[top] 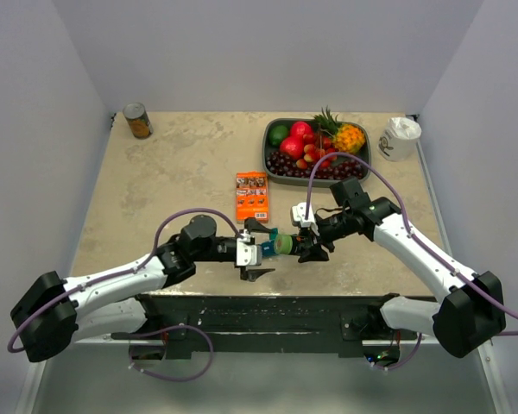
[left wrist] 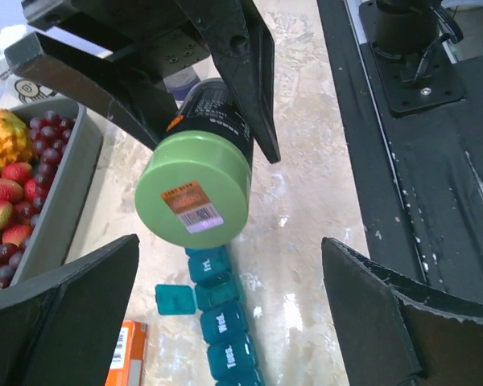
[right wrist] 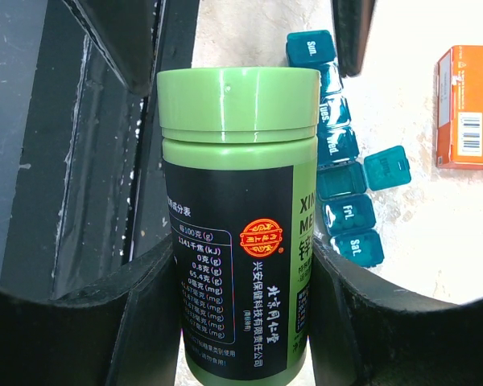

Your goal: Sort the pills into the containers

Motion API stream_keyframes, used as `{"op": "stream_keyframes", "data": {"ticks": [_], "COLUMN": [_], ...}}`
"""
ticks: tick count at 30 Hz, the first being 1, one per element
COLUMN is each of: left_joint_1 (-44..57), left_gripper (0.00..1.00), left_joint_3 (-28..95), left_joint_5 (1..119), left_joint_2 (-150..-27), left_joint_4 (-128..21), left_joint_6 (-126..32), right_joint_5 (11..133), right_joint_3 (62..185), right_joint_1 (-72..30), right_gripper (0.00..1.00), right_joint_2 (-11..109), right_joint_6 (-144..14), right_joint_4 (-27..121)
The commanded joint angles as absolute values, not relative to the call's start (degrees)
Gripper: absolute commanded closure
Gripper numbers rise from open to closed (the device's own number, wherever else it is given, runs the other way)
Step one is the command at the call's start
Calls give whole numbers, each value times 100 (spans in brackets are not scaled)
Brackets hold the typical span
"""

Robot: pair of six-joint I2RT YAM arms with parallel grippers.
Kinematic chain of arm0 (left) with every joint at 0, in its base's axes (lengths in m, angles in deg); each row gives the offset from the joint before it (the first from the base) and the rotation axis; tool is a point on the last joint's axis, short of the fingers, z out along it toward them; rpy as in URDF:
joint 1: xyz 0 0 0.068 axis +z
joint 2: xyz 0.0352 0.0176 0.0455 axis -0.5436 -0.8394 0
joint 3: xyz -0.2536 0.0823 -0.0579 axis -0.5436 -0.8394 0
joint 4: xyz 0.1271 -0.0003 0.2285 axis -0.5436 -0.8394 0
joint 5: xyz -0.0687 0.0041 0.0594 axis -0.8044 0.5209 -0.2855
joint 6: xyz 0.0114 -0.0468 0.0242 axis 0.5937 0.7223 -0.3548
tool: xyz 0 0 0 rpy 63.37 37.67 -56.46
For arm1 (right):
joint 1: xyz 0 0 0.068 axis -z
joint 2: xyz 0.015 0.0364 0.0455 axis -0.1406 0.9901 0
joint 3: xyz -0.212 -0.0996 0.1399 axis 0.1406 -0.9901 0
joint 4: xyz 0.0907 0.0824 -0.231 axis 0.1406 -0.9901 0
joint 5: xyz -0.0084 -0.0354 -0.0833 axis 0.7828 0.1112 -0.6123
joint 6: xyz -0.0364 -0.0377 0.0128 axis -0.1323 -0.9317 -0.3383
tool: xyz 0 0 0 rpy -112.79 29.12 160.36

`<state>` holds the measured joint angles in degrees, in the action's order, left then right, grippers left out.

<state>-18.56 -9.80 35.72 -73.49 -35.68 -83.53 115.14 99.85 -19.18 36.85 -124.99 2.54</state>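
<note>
The teal-blue pill organiser (left wrist: 223, 322) lies on the table, a strip of day-marked compartments; it also shows in the right wrist view (right wrist: 344, 169) and the top view (top: 270, 235). One middle lid (left wrist: 175, 299) stands open. My right gripper (right wrist: 241, 277) is shut on a green bottle with a black label (right wrist: 237, 217), capped, held sideways above the strip's Fri/Sat end (left wrist: 195, 201). My left gripper (left wrist: 229, 322) is open and empty, its fingers either side of the strip, facing the bottle's cap. No loose pills show.
An orange box (top: 252, 196) lies just behind the organiser. A grey tray of fruit (top: 272, 157) stands at back right, a white cup (top: 400, 138) beside it, a can (top: 138, 121) at back left. The black base rail (top: 268, 310) runs along the near edge.
</note>
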Motion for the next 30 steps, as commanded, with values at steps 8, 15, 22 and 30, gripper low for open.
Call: {"op": "stream_keyframes", "data": {"ticks": [8,15,22,30], "left_joint_1": [-1919,-1946,-1937,-1648], "left_gripper": [19,33,95,100], "left_joint_3": [-582,-529,-388,-20], "left_joint_5": [3391,3364,3391,4172], "left_joint_2": [-7648,-7824,-7824,-7884], "left_joint_4": [-2349,-2420,-2736,-3227], "left_joint_6": [-8243,-8066,-7646,-3422], "right_joint_5": [11784,11784,11722,11380], "right_joint_3": [9992,9992,9992,9939], "right_joint_1": [-1907,-1908,-1899,-1907], "right_gripper": [100,100,100,100], "right_joint_2": [3620,3620,3611,3593], "right_joint_6": [-12605,-12588,-12544,-12166], "right_joint_4": [303,303,321,716]}}
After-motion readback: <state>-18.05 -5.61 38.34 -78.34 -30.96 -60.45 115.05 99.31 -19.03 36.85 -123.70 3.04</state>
